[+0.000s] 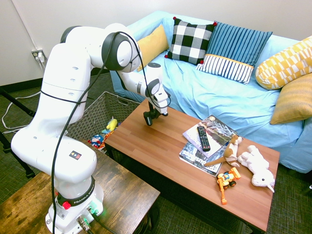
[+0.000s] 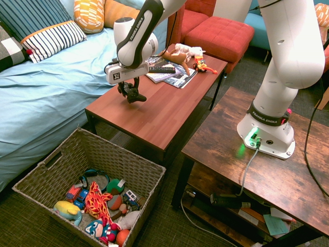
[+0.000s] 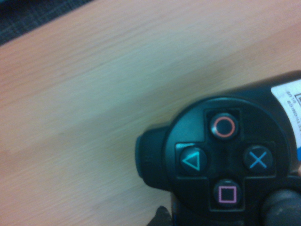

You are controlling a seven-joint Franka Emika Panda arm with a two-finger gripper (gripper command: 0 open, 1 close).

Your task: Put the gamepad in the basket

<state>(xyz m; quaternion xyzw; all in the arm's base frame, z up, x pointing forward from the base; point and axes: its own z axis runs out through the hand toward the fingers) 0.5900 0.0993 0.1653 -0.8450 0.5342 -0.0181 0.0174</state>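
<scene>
- Far left in the first exterior view: the basket (image 1: 105,109) sits on the floor, mostly hidden behind the white arm; we only see a bit of its wall and a few toys inside.
- In the second exterior view we get the basket (image 2: 134,165) whole, in the lower left, full of colourful toys, standing just off the end of the surface (image 2: 169,110).
- Next right: the hand (image 1: 149,118) points down over the near-left part of the surface (image 1: 161,146); its fingers are closed on the gamepad (image 1: 148,119), which reads as a small dark lump there, shape hard to make out.
- Second exterior view: the hand (image 2: 131,94) has the gamepad (image 2: 132,95) clamped between its fingers, hanging well above the surface, directly under the hand.
- Wrist view: the gamepad (image 3: 225,165) is cut off at the edge; we see four symbol buttons and part of a white label, its print too blurred to read.
- Further right: a black remote (image 1: 203,138) lies on stacked magazines (image 1: 207,141), well apart from the hand.
- Far right end: plush toys (image 1: 253,163) and an orange toy vehicle (image 1: 227,179).
</scene>
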